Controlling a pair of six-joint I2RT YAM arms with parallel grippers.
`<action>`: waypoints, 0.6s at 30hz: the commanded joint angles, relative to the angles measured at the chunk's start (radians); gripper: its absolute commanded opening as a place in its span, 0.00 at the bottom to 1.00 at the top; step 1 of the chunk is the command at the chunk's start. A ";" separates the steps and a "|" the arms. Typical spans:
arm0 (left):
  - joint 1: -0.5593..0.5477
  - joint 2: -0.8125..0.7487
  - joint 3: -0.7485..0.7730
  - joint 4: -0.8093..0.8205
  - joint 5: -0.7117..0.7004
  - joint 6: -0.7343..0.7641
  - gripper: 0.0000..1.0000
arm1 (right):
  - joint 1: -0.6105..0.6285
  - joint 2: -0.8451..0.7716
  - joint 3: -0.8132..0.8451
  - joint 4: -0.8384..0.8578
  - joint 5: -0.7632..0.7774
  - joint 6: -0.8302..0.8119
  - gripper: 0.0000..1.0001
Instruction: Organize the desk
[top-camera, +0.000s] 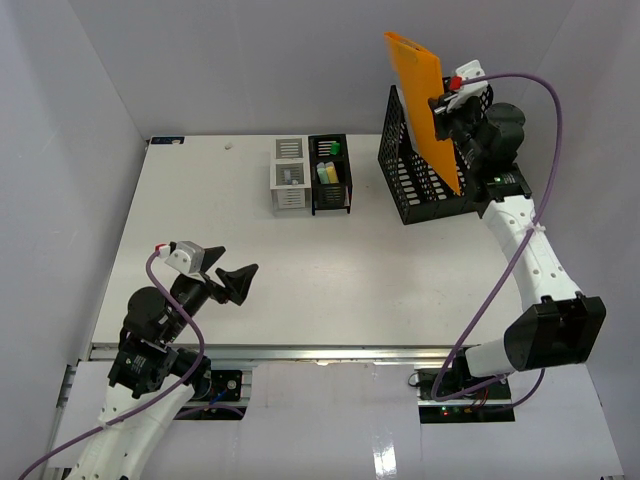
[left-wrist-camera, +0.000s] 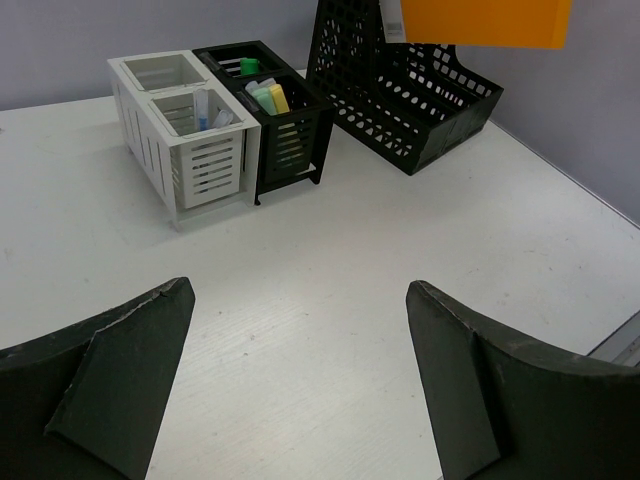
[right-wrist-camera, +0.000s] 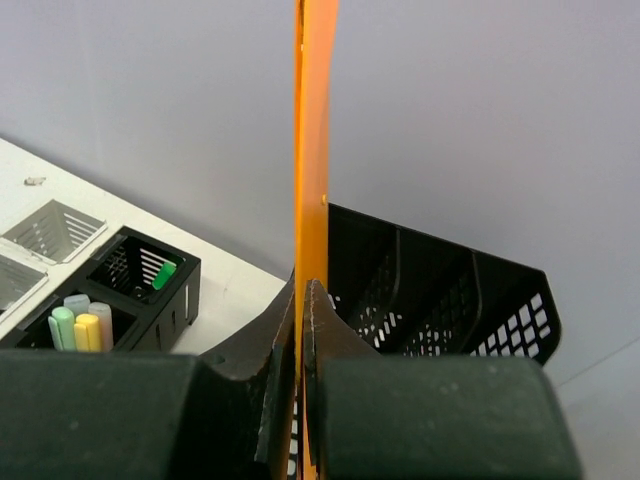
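Filing step: your right gripper (top-camera: 441, 104) is clamped on the orange folder (top-camera: 418, 85) over the black file rack (top-camera: 412, 185), far right of the desk (top-camera: 330, 270). Lower it straight into a slot. Your left gripper (top-camera: 232, 280) hangs with jaws spread wide, empty.

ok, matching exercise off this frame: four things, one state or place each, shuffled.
Things:
1 folder
2 left gripper
3 file rack
4 small black holder

States:
A open, holding nothing
B contains green and yellow markers
C orange, clamped in the right gripper
D black mesh, below the folder

Pairs: 1-C, 2-A, 3-D, 4-B
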 joint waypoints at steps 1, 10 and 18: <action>0.004 0.015 0.009 -0.002 0.001 0.001 0.98 | 0.011 0.029 0.015 0.169 0.067 -0.059 0.08; 0.005 0.027 0.008 -0.002 0.007 0.007 0.98 | 0.011 0.069 -0.102 0.326 0.035 -0.022 0.08; 0.004 0.033 0.006 -0.002 0.015 0.010 0.98 | -0.008 0.071 -0.371 0.704 0.039 0.022 0.08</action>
